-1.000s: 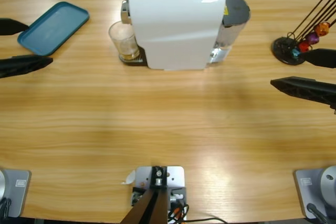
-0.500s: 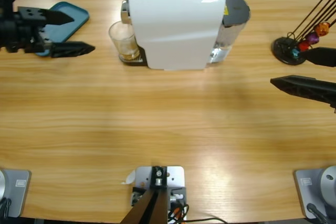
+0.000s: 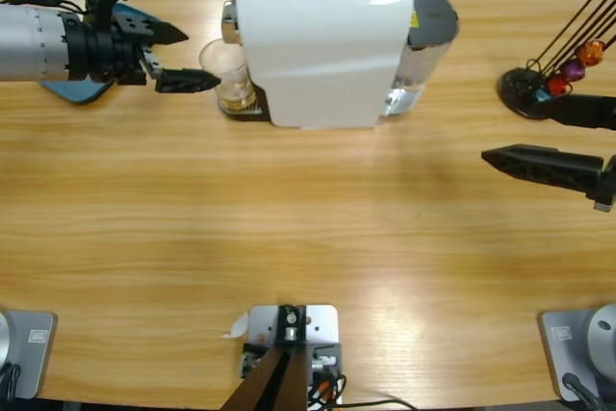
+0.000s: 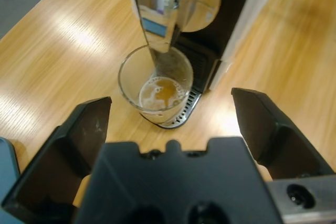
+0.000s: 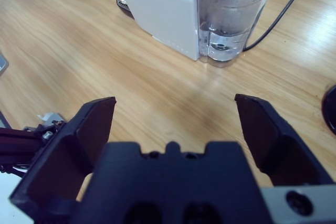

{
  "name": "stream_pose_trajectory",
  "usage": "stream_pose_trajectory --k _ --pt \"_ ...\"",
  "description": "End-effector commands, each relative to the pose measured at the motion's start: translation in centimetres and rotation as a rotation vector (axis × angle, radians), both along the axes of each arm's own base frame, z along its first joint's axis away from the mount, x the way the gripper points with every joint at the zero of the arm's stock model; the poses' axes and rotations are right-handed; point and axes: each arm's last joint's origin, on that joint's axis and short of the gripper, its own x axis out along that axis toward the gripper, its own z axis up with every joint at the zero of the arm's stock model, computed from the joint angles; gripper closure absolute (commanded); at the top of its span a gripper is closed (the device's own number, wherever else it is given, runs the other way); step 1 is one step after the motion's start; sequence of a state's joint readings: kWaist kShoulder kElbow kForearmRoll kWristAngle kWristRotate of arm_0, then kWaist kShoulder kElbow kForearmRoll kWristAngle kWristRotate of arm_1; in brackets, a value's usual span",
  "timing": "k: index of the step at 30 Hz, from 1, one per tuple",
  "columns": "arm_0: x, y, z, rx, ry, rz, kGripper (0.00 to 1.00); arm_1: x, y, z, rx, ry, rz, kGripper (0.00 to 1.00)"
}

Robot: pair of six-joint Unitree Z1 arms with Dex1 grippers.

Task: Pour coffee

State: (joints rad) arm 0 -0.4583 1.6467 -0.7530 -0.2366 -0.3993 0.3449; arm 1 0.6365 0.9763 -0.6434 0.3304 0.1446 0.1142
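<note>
Two silver-grey robot arms work at a long wooden table (image 3: pixel 308 228). Since the picture from half a second ago, the left arm has reached further in from the left edge of the high view. Its black left gripper (image 3: pixel 192 57), which then hung over the teal rectangular plastic tray (image 3: pixel 58 89), now sits with its jaws spread wide just beside the clear glass tumbler (image 3: pixel 227 72). One fingertip (image 3: pixel 204 80) reaches the near side of the glass in the high view; whether it touches cannot be told. The arm now covers most of the tray.

On the other side, the black right gripper (image 3: pixel 544 137) has shifted slightly toward the middle of the table. Its jaws are also spread wide and hold nothing. It hangs near the black stand of thin rods holding small coloured capsules (image 3: pixel 539 84).

The tumbler stands upright on the black drip grate of the white boxy coffee machine (image 3: pixel 322 45), under the spout. Seen from the left wrist, the tumbler (image 4: pixel 156 90) lies straight ahead of the gripper and between the lines of its two jaws, not yet enclosed. A shallow layer of amber-brown coffee (image 4: pixel 157 92) with pale foam lies at its bottom. The right wrist view shows the machine's clear water tank (image 5: pixel 231 19) ahead.
</note>
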Motion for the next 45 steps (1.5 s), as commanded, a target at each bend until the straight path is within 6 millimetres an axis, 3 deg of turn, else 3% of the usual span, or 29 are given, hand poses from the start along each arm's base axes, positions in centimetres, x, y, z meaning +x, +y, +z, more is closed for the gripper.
stream_pose_trajectory --k 1,33,45 --pt "1.8 -0.4 -2.6 0.002 0.055 -0.028 0.0 0.5 0.7 -1.4 -0.02 0.077 0.023 0.0" --pt "5.5 -2.1 -4.6 -0.016 0.093 -0.066 0.0 1.0 1.2 -2.0 -0.029 0.108 0.036 0.0" --pt "5.6 -2.6 -5.4 -0.01 0.108 -0.089 0.018 1.0 1.2 -2.0 -0.027 0.114 0.042 0.0"
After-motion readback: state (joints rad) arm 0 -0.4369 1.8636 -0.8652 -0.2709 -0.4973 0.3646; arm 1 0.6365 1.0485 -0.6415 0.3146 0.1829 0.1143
